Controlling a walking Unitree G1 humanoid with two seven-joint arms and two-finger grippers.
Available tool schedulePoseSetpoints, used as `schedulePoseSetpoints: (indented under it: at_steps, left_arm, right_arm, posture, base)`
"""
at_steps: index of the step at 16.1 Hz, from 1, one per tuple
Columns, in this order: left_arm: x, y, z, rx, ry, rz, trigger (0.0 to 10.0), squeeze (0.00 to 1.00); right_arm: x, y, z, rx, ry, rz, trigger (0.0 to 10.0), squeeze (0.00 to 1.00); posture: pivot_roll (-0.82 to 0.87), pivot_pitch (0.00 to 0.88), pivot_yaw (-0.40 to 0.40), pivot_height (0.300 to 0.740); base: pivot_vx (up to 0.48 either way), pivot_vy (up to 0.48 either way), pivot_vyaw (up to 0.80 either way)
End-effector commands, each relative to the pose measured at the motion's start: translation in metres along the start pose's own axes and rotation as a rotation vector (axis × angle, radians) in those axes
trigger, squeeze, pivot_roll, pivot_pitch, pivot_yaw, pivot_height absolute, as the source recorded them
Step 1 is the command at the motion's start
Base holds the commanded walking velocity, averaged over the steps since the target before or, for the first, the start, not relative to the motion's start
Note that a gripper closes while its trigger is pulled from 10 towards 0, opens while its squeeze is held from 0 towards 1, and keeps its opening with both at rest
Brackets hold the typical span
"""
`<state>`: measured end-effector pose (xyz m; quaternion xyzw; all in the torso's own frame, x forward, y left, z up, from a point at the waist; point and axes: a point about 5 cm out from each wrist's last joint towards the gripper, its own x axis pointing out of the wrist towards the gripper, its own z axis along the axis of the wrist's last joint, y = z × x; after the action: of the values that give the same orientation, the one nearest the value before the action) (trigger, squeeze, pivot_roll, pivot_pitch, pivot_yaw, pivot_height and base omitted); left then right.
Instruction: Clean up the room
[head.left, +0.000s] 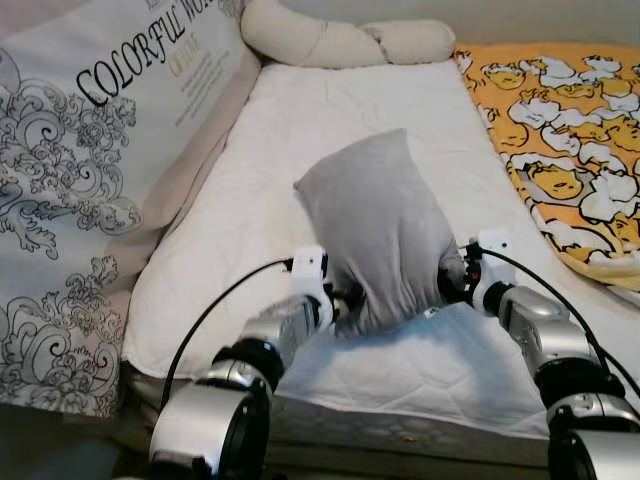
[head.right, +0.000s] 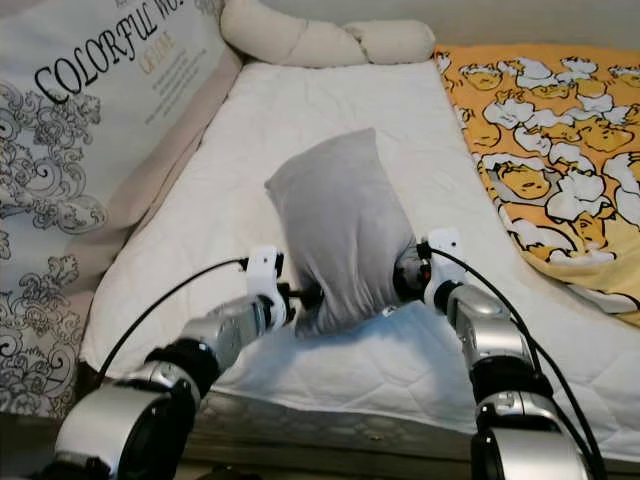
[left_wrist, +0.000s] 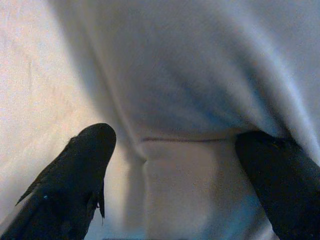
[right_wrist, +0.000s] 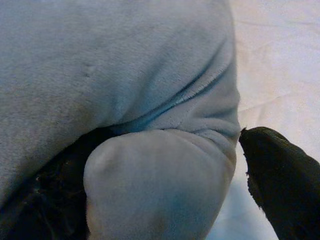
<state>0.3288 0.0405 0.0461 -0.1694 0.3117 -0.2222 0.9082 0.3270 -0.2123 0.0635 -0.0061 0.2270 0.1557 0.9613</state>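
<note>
Silver arms, end effectors (head.left: 343, 290) open around plush grey pillow's corners, quilted white mattress (head.left: 330, 120)

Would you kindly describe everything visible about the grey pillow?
The grey pillow looks soft and plush, with a stitched seam near its lower edge. It stands on end, tilted, above the white mattress near the bed's foot. The left gripper and right gripper are each open around a bunched bottom corner, one at either side.
</note>
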Motion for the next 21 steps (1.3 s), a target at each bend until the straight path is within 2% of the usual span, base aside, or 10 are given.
schedulePoseSetpoints:
  at_steps: [1,2,4,6,10,12,16,19,20,21]
  left_arm:
    - [0.008,-0.038,0.017,-0.008,-0.062,-0.131,10.0,0.00]
    - [0.006,-0.035,0.036,-0.009,-0.117,-0.150,10.0,0.00]
    - [0.002,-0.027,0.049,0.012,-0.155,-0.156,10.0,0.00]
    - [-0.012,-0.001,0.066,0.028,-0.191,-0.188,10.0,0.00]
    - [-0.033,0.021,0.063,0.066,-0.157,-0.264,10.0,0.00]
    - [-0.048,0.026,0.053,0.072,-0.097,-0.325,10.0,0.00]
    - [-0.072,0.020,0.045,0.105,-0.030,-0.427,10.0,0.00]
    - [-0.098,-0.002,0.046,0.100,-0.013,-0.623,10.0,0.00]
    - [-0.106,-0.003,0.040,0.108,0.013,-0.657,10.0,0.00]
    - [-0.105,-0.001,0.038,0.122,0.017,-0.640,10.0,0.00]
  right_arm:
    - [0.005,0.017,0.001,-0.006,0.002,0.082,10.0,0.00]
    - [0.006,0.028,0.007,-0.020,-0.013,0.138,10.0,0.00]
    - [0.006,0.036,0.011,-0.027,-0.022,0.167,10.0,0.00]
    - [0.002,0.047,0.017,-0.031,-0.054,0.200,10.0,0.00]
    - [-0.018,0.056,0.021,0.002,-0.107,0.235,10.0,0.00]
    - [-0.039,0.061,0.013,0.010,-0.115,0.311,10.0,0.00]
    - [-0.077,0.055,0.012,0.020,-0.122,0.435,10.0,0.00]
    - [-0.102,0.029,0.004,-0.015,-0.040,0.418,10.0,0.00]
    - [-0.110,0.014,0.001,-0.032,0.005,0.370,10.0,0.00]
    - [-0.111,0.012,0.001,-0.036,0.015,0.361,10.0,0.00]
  posture:
    - [-0.18,0.000,0.074,0.740]
    - [-0.18,0.000,0.074,0.740]
    - [-0.18,0.000,0.078,0.740]
    - [-0.17,0.000,0.082,0.740]
    - [-0.14,0.000,0.066,0.740]
    - [-0.12,0.000,0.062,0.740]
    - [-0.12,0.000,0.071,0.740]
    - [-0.13,0.000,0.078,0.740]
    - [-0.13,0.000,0.079,0.740]
    - [-0.13,0.000,0.080,0.740]
  base:
    - [0.000,0.000,0.00]
    - [0.000,0.000,0.00]
    - [0.000,0.000,0.00]
    - [0.000,0.000,0.00]
    - [0.000,0.000,0.00]
    - [0.000,0.000,0.00]
    - [0.000,0.000,0.00]
    - [0.000,0.000,0.00]
    - [0.000,0.000,0.00]
    - [0.000,0.000,0.00]
